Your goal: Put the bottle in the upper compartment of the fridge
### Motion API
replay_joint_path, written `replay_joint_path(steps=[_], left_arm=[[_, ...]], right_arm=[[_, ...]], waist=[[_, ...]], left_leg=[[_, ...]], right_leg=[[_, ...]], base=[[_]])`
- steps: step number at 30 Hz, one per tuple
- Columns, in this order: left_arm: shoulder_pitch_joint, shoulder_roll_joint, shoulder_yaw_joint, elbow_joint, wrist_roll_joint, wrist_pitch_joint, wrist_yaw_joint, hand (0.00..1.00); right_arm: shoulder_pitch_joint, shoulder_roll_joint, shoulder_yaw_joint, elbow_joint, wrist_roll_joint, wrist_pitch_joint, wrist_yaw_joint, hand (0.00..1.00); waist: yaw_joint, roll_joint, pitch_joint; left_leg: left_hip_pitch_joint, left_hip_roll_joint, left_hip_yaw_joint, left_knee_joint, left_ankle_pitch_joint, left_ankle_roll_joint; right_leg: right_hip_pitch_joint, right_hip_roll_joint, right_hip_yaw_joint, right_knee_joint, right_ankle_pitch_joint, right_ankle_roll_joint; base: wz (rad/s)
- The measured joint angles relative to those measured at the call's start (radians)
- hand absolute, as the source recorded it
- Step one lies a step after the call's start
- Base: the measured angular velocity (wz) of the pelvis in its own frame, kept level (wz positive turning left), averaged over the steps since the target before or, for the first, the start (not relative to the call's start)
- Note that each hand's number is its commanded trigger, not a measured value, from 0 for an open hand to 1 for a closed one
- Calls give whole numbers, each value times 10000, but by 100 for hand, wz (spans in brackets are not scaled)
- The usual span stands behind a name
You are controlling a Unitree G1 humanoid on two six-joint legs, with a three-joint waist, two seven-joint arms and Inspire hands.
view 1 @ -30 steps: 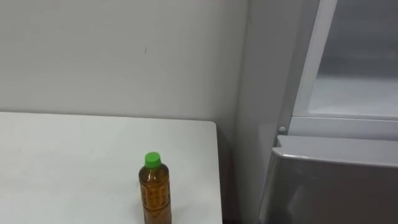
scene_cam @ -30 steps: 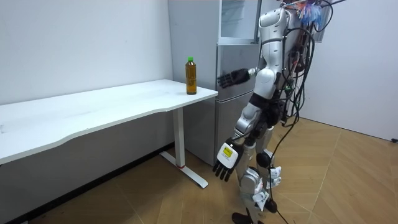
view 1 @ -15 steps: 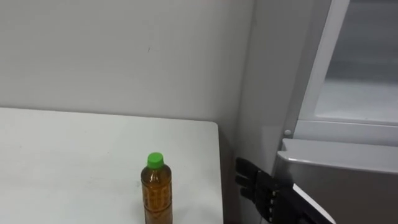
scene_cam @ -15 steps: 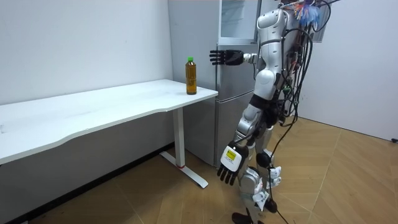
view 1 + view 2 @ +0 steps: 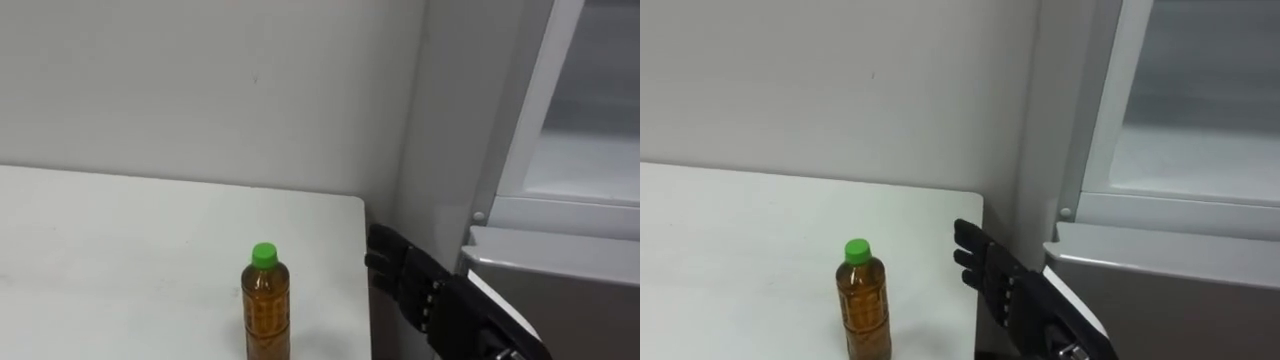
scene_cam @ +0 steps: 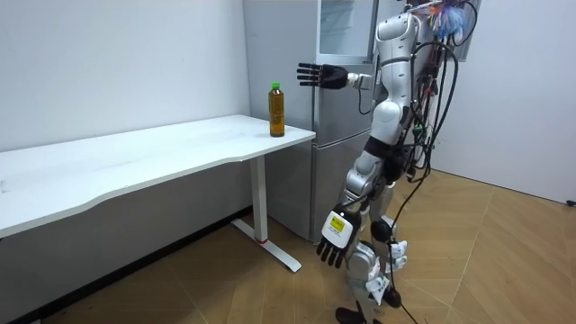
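Bottle [image 5: 265, 308] of amber liquid, green cap, stands upright on white table [image 5: 120, 260].

Hard, smooth surfaces are showing.
The bottle [image 5: 265, 312] is gleaming as clear plastic; the table [image 5: 120, 250] is looking matt white, the fridge [image 5: 560, 285] faintly glossy grey metal, the right hand [image 5: 402, 278] matt black.
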Motion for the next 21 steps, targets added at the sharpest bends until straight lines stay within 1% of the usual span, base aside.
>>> replay_joint_path(steps=[1,4,5,7,10,11,12,13,15,16,19,20,21], left_arm=[[-10,-23,-109,-2,20,0,10,0],[-109,-42,-346,-3,234,-2,28,0],[-139,-45,-425,-11,254,-4,36,0],[-139,-41,-493,-20,320,-5,65,0],[-118,-79,-580,-16,661,-6,191,0],[-116,-107,-582,-16,688,-5,192,0],[-78,-123,-583,-15,688,-5,192,0],[-44,-125,-594,-18,690,-3,192,0],[-55,-123,-653,-31,695,-3,193,0],[-97,-126,-713,-31,704,-2,190,0],[-99,-126,-792,-188,712,0,180,0],[-111,-126,-792,-194,712,0,175,0],[-110,-126,-790,-194,713,1,174,0]], right_arm=[[-48,79,197,0,-7,-34,-92,0],[-269,152,621,22,-4,-153,-231,0],[-379,152,767,77,-1,-201,-326,0],[-446,153,959,281,112,-350,-465,0],[-453,160,1236,850,432,-430,-825,0],[-459,190,1325,1047,448,-430,-1000,0],[-493,232,1394,1244,445,-436,-1178,0],[-523,243,1441,1341,445,-438,-1294,0],[-764,247,1620,1702,443,-439,-1693,0],[-949,254,1717,1872,442,-440,-1946,0],[-1308,272,1941,1980,321,-466,-2500,0],[-1445,298,2032,2001,302,-513,-2658,0],[-1508,338,2042,2054,279,-569,-2701,0]], waist=[[43,43,8],[143,187,94],[183,233,108],[199,258,102],[266,248,95],[281,214,75],[303,252,94],[318,247,92],[333,236,88],[365,237,89],[480,232,85],[496,232,86],[493,203,69]], left_leg=[[-3,0,-1,0,0,0],[-8,4,-1,5,0,-2],[-7,6,-4,0,0,-2],[-6,9,-14,-20,0,-3],[-2,7,-13,0,0,-3],[-3,4,-14,3,0,-3],[0,3,-8,6,0,-3],[-1,3,-9,11,0,-3],[-35,3,-36,12,0,-3],[-76,3,-64,2,0,-2],[-169,1,-127,35,2,-2],[-196,2,-138,47,6,-4],[-190,2,-142,47,7,-4]], right_leg=[[2,3,-10,5,3,-2],[10,14,-17,1,16,-12],[10,12,-25,1,18,-14],[18,17,-21,1,19,-16],[32,15,-31,1,20,-15],[29,12,-27,3,23,-11],[31,10,-25,6,26,-8],[31,8,-32,9,26,-8],[30,-16,-156,21,28,-6],[24,-40,-313,21,29,-7],[27,-82,-598,23,30,-7],[34,-92,-662,22,29,-7],[48,-92,-673,19,29,-6]], base=[[0],[0],[0],[0],[0],[0],[0],[0],[4],[10],[15],[18],[14]])
